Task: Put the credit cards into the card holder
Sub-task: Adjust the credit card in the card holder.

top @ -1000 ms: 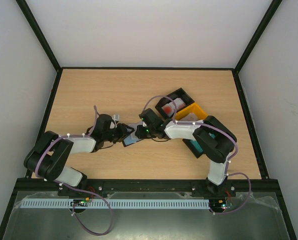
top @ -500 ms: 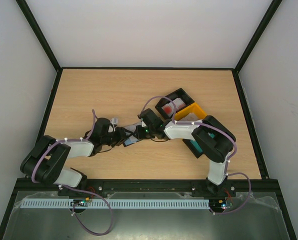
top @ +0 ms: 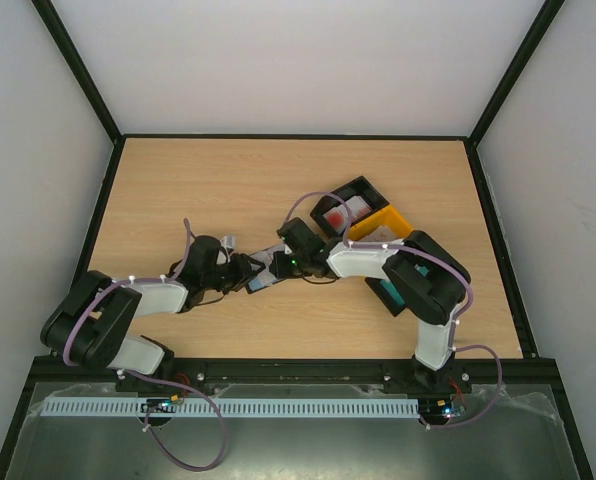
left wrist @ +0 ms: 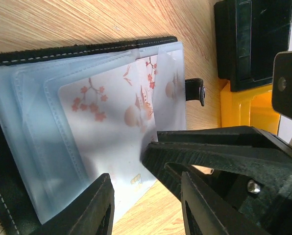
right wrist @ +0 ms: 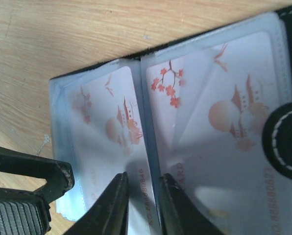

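Observation:
The black card holder lies open on the table between my two grippers. In the left wrist view its pale blue sleeves hold a pinkish-white credit card with red blossoms. My left gripper is open, its fingers either side of the card's near end, touching nothing. My right gripper reaches in from the right. In the right wrist view it is nearly closed, with a sleeve edge between its fingers. Patterned cards sit in the sleeves on both sides.
The joined black bin and yellow bin stand just behind the right arm. The black bin holds a red-and-white card. A teal thing lies under the right forearm. The holder's clasp tab points at the bins.
My left arm has drawn back a little to the left, and the card holder has stayed where it was. The right arm has stayed in place.

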Robot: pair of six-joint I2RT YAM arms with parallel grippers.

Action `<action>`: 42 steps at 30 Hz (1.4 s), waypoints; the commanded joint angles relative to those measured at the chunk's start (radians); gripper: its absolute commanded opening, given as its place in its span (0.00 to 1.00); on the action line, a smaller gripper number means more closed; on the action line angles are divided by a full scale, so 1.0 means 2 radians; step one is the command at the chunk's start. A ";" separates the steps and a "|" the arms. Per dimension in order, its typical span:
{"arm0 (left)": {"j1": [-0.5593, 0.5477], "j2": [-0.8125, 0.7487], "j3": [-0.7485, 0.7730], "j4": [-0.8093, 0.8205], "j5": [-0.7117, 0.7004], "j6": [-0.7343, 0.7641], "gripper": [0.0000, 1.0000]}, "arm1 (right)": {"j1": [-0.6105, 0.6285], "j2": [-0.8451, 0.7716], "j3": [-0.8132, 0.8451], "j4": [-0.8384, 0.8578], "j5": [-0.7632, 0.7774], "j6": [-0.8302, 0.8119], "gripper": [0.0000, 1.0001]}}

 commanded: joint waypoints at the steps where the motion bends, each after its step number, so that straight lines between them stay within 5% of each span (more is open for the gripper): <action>1: -0.002 0.002 0.005 -0.013 -0.015 0.008 0.40 | 0.003 0.014 0.008 -0.009 -0.017 -0.006 0.15; 10: -0.001 -0.047 0.007 -0.088 -0.075 0.022 0.42 | 0.003 0.028 0.015 -0.033 0.004 -0.010 0.02; 18: -0.001 -0.027 0.013 -0.087 -0.063 0.032 0.45 | 0.002 0.035 0.014 -0.038 0.018 -0.001 0.02; 32: -0.001 -0.007 0.011 -0.070 -0.055 0.027 0.38 | 0.013 -0.012 0.035 -0.066 0.065 -0.025 0.28; 42: -0.001 -0.002 0.012 -0.058 -0.045 0.028 0.37 | 0.019 0.011 0.042 -0.071 0.063 -0.039 0.04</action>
